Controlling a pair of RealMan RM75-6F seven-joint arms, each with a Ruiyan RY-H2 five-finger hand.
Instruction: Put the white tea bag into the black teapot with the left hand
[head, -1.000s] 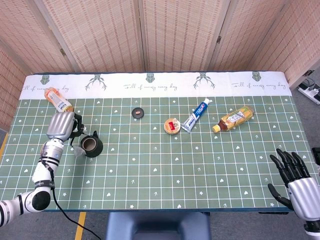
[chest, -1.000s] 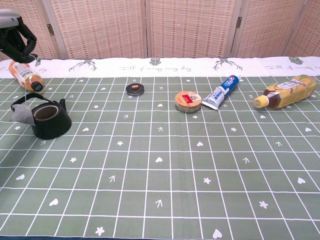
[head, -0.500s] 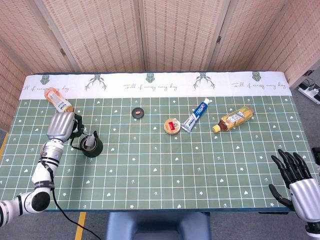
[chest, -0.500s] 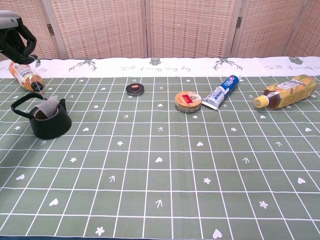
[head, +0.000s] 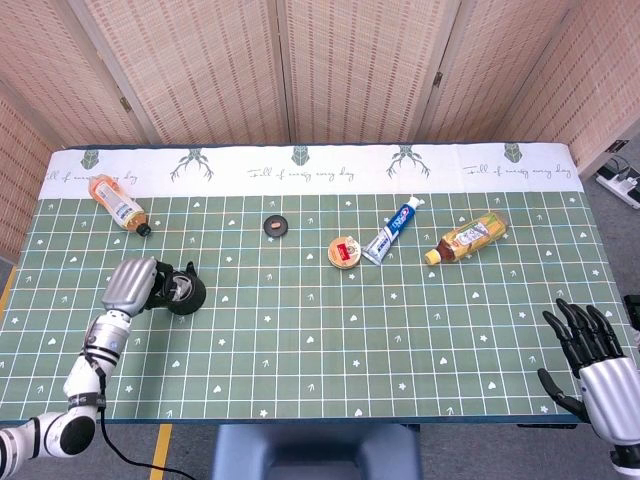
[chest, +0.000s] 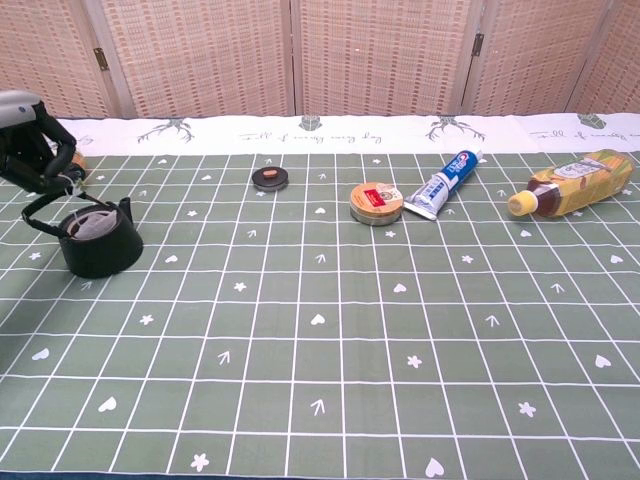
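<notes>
Your left hand (chest: 30, 150) hung low just behind the black teapot (chest: 98, 240), over its handle, and the white tea bag (chest: 90, 226) sat in the pot's open mouth, its pale body showing above the rim in the chest view. Your fingers (chest: 58, 165) were curled inward; a thin string seemed to run from them down to the bag, but it was too fine to be sure, so I could not tell whether you held it or had let go. From the head view the hand (head: 133, 284) pressed close against the pot's left side and hid the contact.

The bag looked light, soft and limp, the sort of thing that swings on its string and folds at a touch. You would have done best to take it by the string or tag, not by the pouch, which could tear or spill. The pot looked heavier and stiff, but a snagged string could have tipped or dragged it across the worktop (chest: 320, 350).

Your right hand (head: 590, 360) hung still with its fingers spread, holding nothing, above the worktop's near right corner.
</notes>
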